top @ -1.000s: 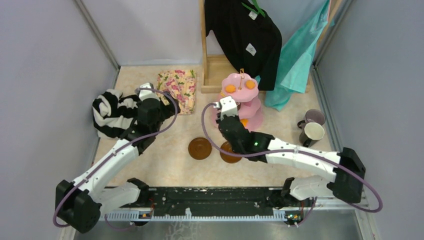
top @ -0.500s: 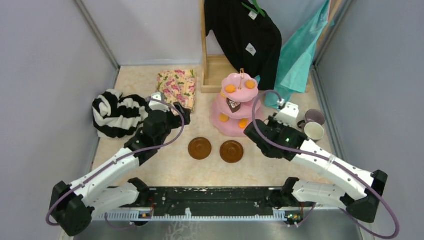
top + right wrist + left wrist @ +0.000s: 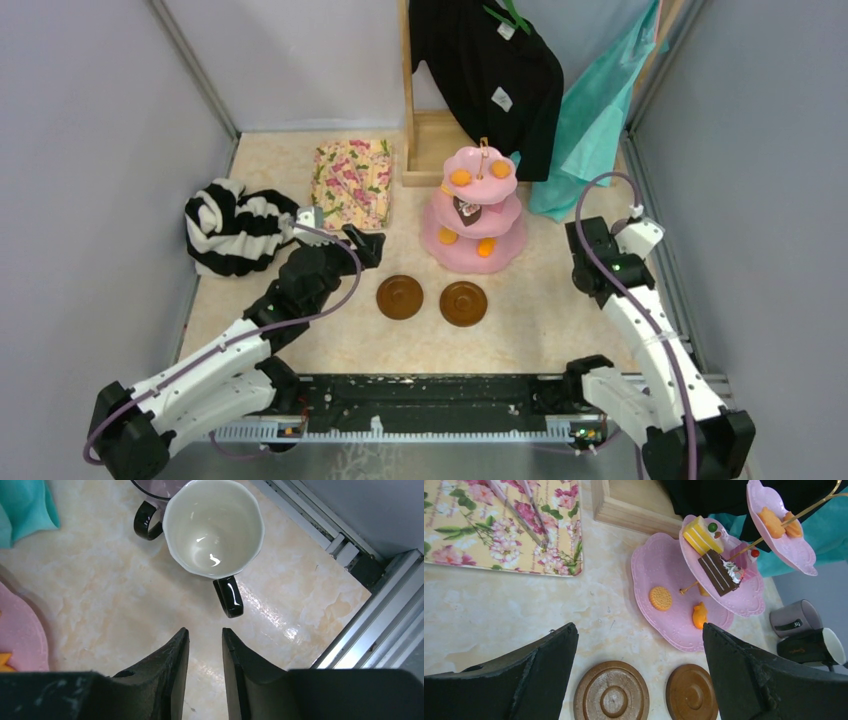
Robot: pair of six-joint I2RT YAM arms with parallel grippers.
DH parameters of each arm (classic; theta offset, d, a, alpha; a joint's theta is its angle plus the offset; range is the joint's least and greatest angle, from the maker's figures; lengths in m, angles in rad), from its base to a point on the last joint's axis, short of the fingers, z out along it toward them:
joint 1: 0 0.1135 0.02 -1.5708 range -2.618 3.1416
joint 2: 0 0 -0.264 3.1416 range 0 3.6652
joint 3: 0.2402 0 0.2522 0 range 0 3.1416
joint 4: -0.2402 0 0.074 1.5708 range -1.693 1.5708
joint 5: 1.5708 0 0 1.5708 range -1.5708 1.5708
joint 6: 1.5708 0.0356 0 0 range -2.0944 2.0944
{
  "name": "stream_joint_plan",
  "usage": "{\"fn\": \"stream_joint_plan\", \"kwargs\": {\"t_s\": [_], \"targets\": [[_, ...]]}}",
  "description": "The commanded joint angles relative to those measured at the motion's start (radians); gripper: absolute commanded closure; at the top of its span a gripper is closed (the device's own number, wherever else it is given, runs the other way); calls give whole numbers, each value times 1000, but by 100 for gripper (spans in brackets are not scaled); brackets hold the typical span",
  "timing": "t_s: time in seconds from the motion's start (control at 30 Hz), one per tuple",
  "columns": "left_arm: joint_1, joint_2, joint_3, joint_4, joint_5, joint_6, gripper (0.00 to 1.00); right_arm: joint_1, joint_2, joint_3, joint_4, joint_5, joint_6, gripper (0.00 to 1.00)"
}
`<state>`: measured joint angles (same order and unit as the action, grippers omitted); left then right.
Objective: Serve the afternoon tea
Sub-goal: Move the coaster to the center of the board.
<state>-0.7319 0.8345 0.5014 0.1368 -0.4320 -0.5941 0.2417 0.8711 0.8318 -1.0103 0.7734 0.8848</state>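
Two saucers [image 3: 400,297] lie bare, side by side in front of the pink cake stand [image 3: 440,245] when seen from above. Pastries [image 3: 461,177] sit on its tiers, and neither saucer carries a mug. My left gripper [image 3: 352,243] hangs near the floral cloth [image 3: 352,182], with the striped garment [image 3: 230,225] beside the arm; a careless sweep could drag fabric. My right arm [image 3: 640,320] covers the near right part of the table, so whatever stands under it is hidden in this view.

Left wrist view: my jaws are spread wide and empty, above the table just short of the saucers. The stand's top tier runs off the frame. The lilac mug [image 3: 796,620] and cream mug [image 3: 819,647] crowd the right edge, partly cut off.

Right wrist view: my right gripper [image 3: 205,635] is empty, its fingers a narrow gap apart, just short of the cream mug's black handle [image 3: 229,596]. That handle looks glossy and slim — a pinch could slip, or swing the mug into the lilac one behind it. I cannot tell whether the two mugs touch — the lilac one is mostly out of frame.
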Motion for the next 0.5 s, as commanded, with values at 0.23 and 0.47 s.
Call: {"fn": "stream_joint_plan", "kwargs": {"t_s": [0.23,0.47], "targets": [[-11,-121,-120,105,23,-82,1,-108,150,68,57,-102,-187,54],[-11,-180,-156,3,93,-174,1,-130,252,159,36,-95,-286,54]]}}
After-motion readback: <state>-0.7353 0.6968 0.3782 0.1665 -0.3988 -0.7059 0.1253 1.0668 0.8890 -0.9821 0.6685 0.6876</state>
